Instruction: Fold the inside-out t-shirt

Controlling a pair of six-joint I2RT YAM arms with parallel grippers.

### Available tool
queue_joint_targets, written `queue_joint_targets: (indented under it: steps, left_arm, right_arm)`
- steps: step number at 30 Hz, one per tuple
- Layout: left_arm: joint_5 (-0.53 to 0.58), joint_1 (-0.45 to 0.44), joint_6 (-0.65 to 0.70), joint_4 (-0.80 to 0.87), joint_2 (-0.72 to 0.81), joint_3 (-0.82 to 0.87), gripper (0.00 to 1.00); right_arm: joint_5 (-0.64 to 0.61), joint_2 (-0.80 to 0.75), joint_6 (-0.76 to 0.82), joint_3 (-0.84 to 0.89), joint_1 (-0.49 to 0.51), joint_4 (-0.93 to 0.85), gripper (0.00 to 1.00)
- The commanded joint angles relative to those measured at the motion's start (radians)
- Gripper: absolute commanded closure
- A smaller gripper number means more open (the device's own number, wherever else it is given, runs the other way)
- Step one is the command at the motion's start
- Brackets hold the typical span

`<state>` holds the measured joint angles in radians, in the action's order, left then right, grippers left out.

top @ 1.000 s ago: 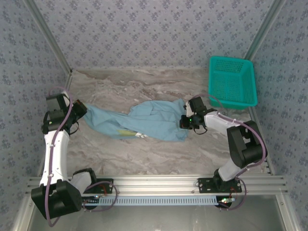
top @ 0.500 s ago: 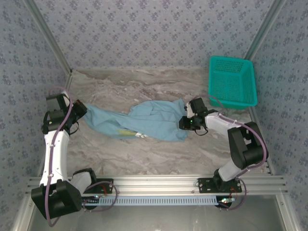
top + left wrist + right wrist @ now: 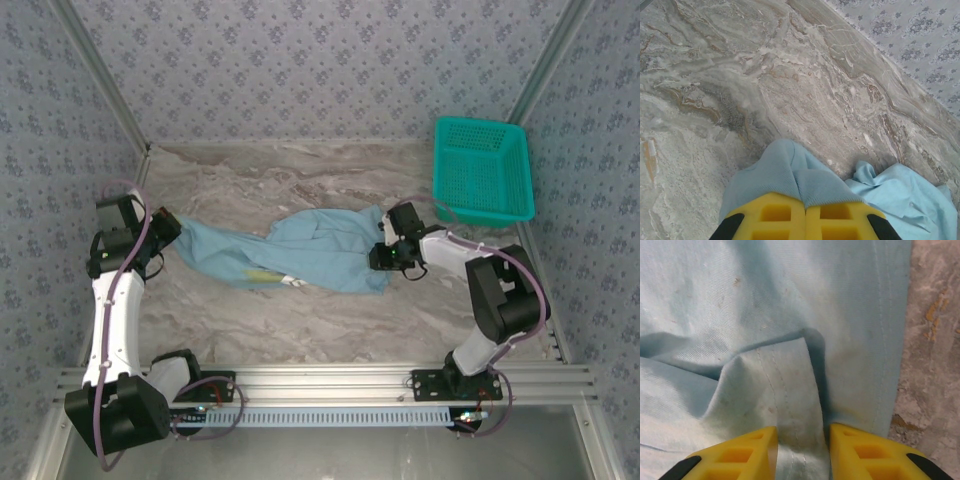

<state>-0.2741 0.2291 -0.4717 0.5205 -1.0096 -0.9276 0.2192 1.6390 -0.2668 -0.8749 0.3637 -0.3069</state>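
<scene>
The light blue inside-out t-shirt point(image 3: 300, 255) lies crumpled and stretched across the middle of the marble table point(image 3: 280, 190). At its left end my left gripper point(image 3: 165, 235) is shut on a bunched edge of the cloth; in the left wrist view the fabric point(image 3: 785, 170) bulges out over the closed yellow fingers of that gripper point(image 3: 805, 200). My right gripper point(image 3: 383, 252) sits at the shirt's right end. In the right wrist view it point(image 3: 802, 437) stands open, with a raised stitched fold of the t-shirt point(image 3: 790, 390) between the parted fingers.
A teal mesh basket point(image 3: 480, 170) stands at the back right corner. Patterned walls point(image 3: 320, 70) close in the table at the back and sides. Bare marble point(image 3: 935, 340) shows just right of the shirt's hem, and more lies in front of the shirt point(image 3: 300, 320).
The right gripper's jaws have parted around a fold at the shirt's right end; its wrist shifted slightly left. The left arm and the shirt have stayed put.
</scene>
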Motion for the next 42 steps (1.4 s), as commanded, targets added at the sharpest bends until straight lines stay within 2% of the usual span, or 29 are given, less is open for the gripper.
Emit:
queue_joint_targets:
  steps: [1,9,16,23,29,35,39,42]
  left_arm:
    - [-0.019,0.005,0.008,-0.031,0.015,0.007,1.0]
    - [-0.019,0.004,0.009,-0.03,0.016,0.007,1.0]
    - [-0.02,0.004,0.006,-0.031,0.015,0.008,1.0]
    - [-0.028,0.004,-0.026,-0.033,0.026,-0.002,1.0]
    - [-0.084,0.004,-0.092,-0.04,0.085,-0.062,1.0]
    - [-0.121,0.005,-0.122,-0.019,0.142,-0.223,1.0]
    - [-0.126,0.005,-0.136,0.002,0.197,-0.362,1.0]
    - [-0.084,0.005,-0.098,0.099,0.21,-0.538,1.0]
  right_arm:
    - [-0.032,0.021,0.026,-0.029,0.017,-0.028,0.66]
    - [-0.047,0.025,0.028,-0.04,0.033,-0.038,0.8]
    - [-0.062,-0.072,0.038,-0.05,0.035,-0.099,1.0]
    - [-0.053,-0.324,0.058,-0.085,0.004,-0.161,1.0]
    - [0.033,-0.55,0.026,-0.176,-0.051,-0.08,1.0]
    - [-0.013,-0.678,-0.01,-0.276,-0.072,0.048,1.0]
    - [-0.077,-0.704,0.03,-0.464,-0.068,-0.047,1.0]
    - [-0.143,-0.748,0.072,-0.596,-0.067,-0.126,1.0]
